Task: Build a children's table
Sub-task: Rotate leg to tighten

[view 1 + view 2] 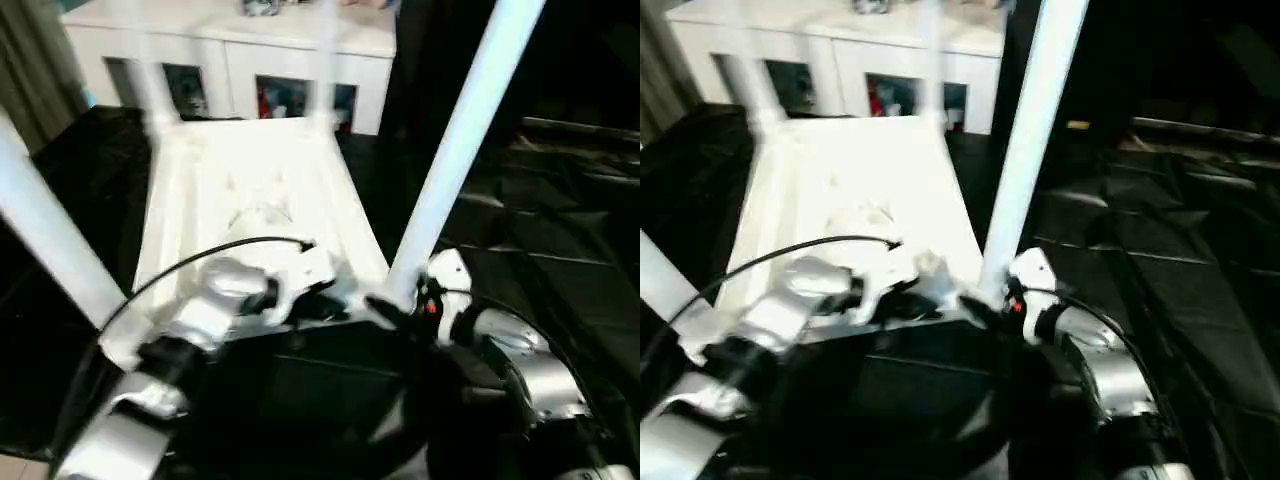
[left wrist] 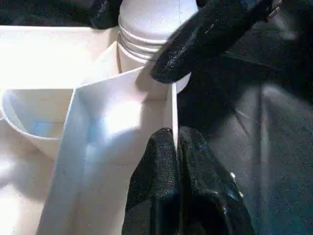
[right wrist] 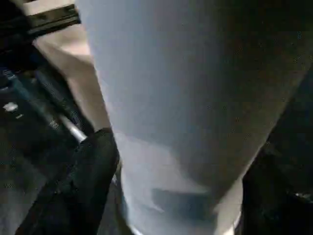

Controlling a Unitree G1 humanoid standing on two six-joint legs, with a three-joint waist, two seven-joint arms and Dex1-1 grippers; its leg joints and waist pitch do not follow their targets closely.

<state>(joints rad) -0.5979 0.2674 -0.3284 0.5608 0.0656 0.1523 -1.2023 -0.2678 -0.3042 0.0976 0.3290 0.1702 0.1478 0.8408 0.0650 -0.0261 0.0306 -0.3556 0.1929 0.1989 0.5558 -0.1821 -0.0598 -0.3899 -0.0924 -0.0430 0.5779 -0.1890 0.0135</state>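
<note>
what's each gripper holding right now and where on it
The left gripper is shut on the table top's edge wall beside the corner socket. The right gripper straddles the near right leg at its base.

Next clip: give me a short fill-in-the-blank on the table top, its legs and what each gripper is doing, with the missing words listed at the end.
1. The children's table lies with its ribbed underside facing ____.
2. The left gripper has its fingers pinched on the table top's thin white ____.
3. The right gripper's fingers stand either side of the base of a white ____.
4. The table rests on a large surface draped in ____ cloth.

Missing words: up; edge; leg; black
</note>
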